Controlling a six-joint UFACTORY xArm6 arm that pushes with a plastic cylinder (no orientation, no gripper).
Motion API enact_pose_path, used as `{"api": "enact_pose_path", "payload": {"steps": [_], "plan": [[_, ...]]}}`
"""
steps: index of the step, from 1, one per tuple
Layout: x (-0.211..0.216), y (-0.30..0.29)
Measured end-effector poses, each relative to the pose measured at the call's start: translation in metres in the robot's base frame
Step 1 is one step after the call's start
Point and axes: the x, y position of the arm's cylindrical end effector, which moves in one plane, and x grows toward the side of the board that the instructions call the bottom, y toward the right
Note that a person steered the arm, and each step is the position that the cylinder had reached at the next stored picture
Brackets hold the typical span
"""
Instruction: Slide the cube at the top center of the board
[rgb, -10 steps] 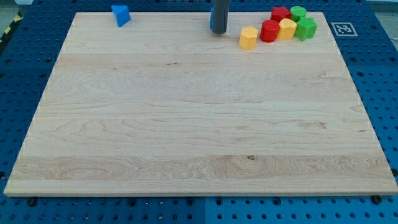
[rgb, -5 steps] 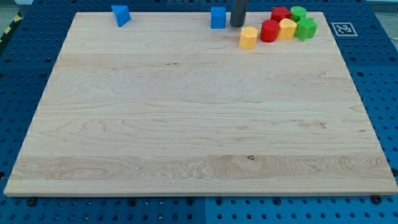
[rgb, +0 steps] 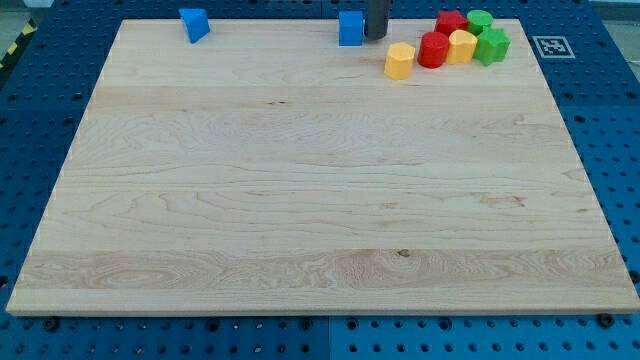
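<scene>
A blue cube (rgb: 350, 28) sits at the top centre of the wooden board (rgb: 320, 200), near its top edge. My tip (rgb: 376, 36) is just to the right of the cube, close beside it; I cannot tell if they touch. The rod rises out of the view's top.
A blue wedge-like block (rgb: 194, 23) sits at the top left. At the top right is a cluster: a yellow block (rgb: 399, 60), a red cylinder (rgb: 433, 49), a second yellow block (rgb: 462, 45), a red block (rgb: 451, 21), a green star-shaped block (rgb: 491, 45) and a green cylinder (rgb: 480, 20).
My tip moved from in front of the blue cube to its right side, then drew a little closer to it. The cube stands where it was.
</scene>
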Motion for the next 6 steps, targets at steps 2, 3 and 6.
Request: {"api": "enact_pose_path", "payload": {"steps": [2,3,6], "plan": [[0.004,-0.002],[0.004,-0.014],[-0.006,-0.047]]}}
